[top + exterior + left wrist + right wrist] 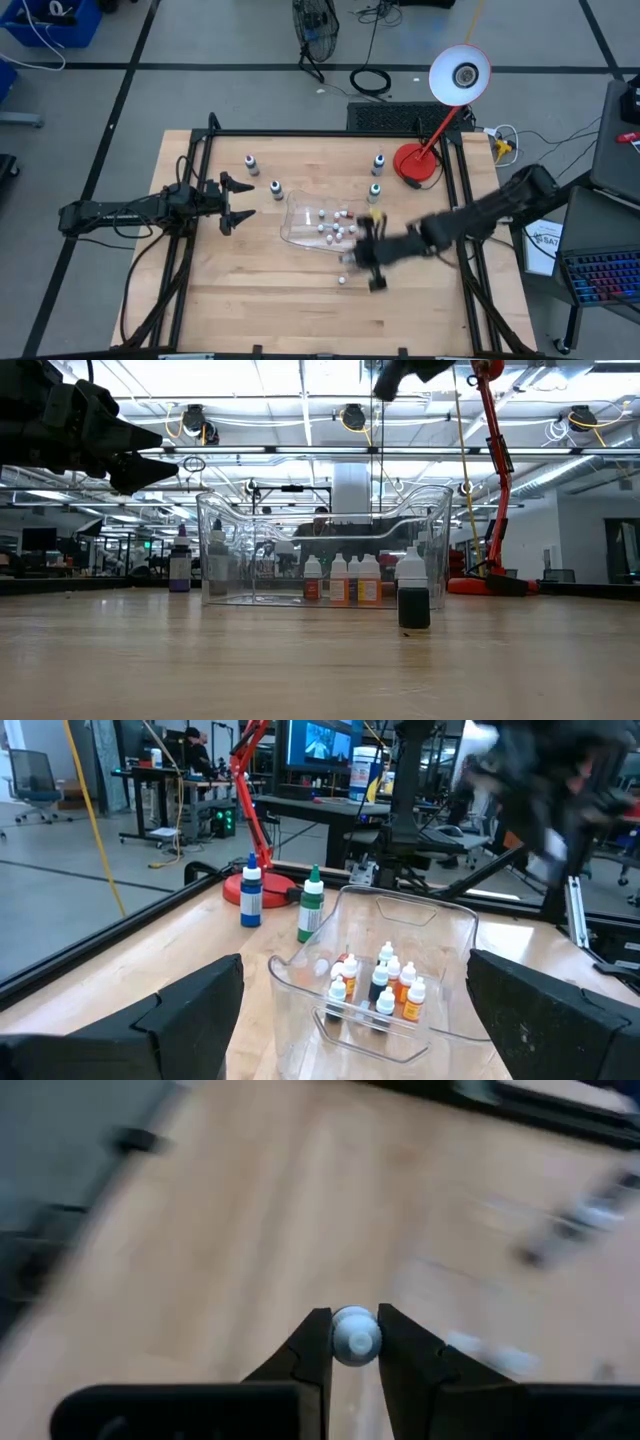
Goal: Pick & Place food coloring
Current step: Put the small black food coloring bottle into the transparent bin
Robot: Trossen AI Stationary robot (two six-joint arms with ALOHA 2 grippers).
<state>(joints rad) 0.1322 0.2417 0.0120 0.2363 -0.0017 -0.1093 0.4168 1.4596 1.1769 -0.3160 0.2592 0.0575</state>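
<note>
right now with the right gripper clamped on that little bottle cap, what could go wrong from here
1. The right gripper pinches only the small round white cap of the food coloring bottle; on such a rounded hold the bottle might slip or swing when carried.
2. The clear tray already holds several small bottles; lowering another in could topple them.
3. A lone bottle stands on the table just outside the tray's wall; the right arm, which looks to be in motion, could clip it.
</note>
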